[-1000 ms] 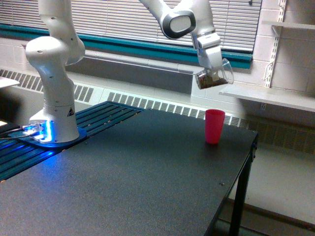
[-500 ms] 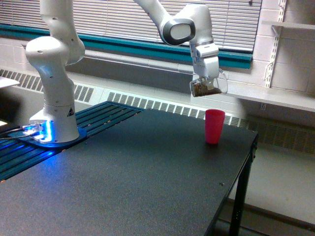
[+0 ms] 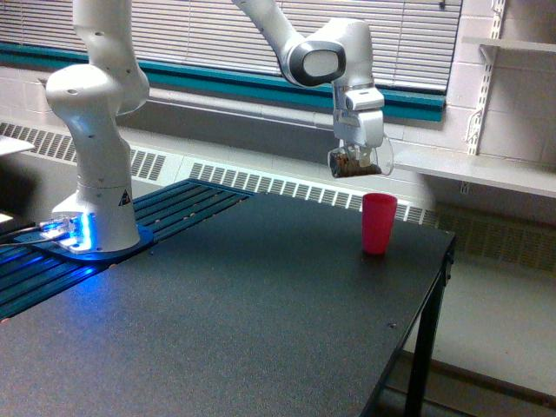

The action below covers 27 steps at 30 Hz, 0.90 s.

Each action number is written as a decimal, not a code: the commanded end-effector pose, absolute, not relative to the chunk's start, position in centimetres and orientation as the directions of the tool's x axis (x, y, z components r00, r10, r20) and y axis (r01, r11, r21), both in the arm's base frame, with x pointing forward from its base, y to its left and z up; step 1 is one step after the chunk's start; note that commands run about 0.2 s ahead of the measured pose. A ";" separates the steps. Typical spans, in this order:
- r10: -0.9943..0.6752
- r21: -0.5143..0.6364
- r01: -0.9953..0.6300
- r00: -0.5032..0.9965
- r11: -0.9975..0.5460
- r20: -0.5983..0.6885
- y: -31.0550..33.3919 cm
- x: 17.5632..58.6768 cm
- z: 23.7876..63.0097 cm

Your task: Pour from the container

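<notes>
1. You have one arm, one gripper (image 3: 357, 159), one clear container (image 3: 357, 162) and one pink cup (image 3: 378, 223) to account for.
2. Your gripper points nearly sideways and is closed on the container, which hangs in the air above the bench (image 3: 234, 313), a little toward the exterior view's left of the pink cup and above it.
3. The container appears tipped, with brown granular contents lying against its lower side; the picture is too soft for you to judge the exact angle.
4. The pink cup stands upright on the bench, near the far edge and close to the corner on the exterior view's right. The container and cup are apart, with open air between them.
5. The arm's base (image 3: 94, 228) sits well apart at the exterior view's left, lit blue at its foot.
6. Between the base and the cup, the dark bench top gives you wide open room.
</notes>
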<state>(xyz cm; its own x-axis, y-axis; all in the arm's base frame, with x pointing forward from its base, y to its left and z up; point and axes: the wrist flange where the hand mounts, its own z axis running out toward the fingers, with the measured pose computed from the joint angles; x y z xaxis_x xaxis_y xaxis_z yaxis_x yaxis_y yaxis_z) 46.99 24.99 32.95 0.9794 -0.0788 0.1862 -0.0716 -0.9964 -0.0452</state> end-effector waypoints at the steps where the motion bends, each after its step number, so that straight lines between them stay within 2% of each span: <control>1: -0.037 -0.020 -0.034 0.985 -0.999 0.171 25.7 46.7 32.4; 27: 0.031 0.065 0.025 0.994 -0.998 0.106 27.1 46.7 30.4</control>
